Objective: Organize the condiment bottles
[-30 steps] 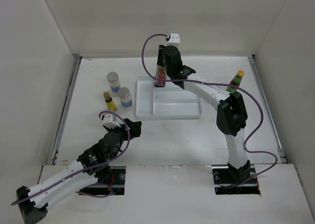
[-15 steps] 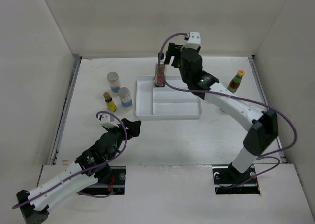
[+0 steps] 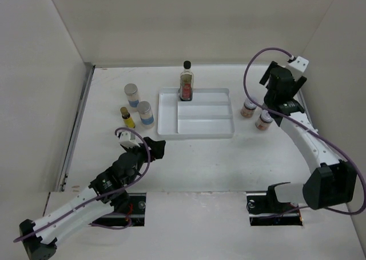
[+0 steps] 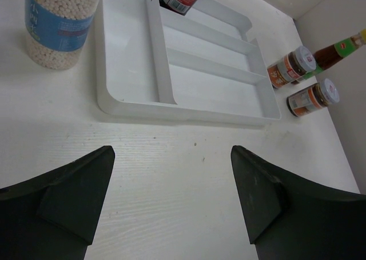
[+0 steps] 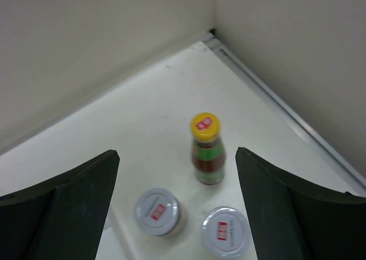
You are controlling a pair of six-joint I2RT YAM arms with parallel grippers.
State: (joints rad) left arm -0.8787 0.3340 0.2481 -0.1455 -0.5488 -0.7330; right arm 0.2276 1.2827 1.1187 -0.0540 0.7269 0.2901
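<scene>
My right jaws have let go of the tall bottle, which now stands alone at the far side of the tray. My right arm has swung off to the right. Those jaws now hang spread wide above the yellow-capped sauce bottle, and 2 jars beside it have been uncovered.

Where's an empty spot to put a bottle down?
Most of the white tray is bare, nearer than the tall bottle. The table just in front of it is bare too. Crowded: blue-labelled jars left, reddish jars right.
</scene>
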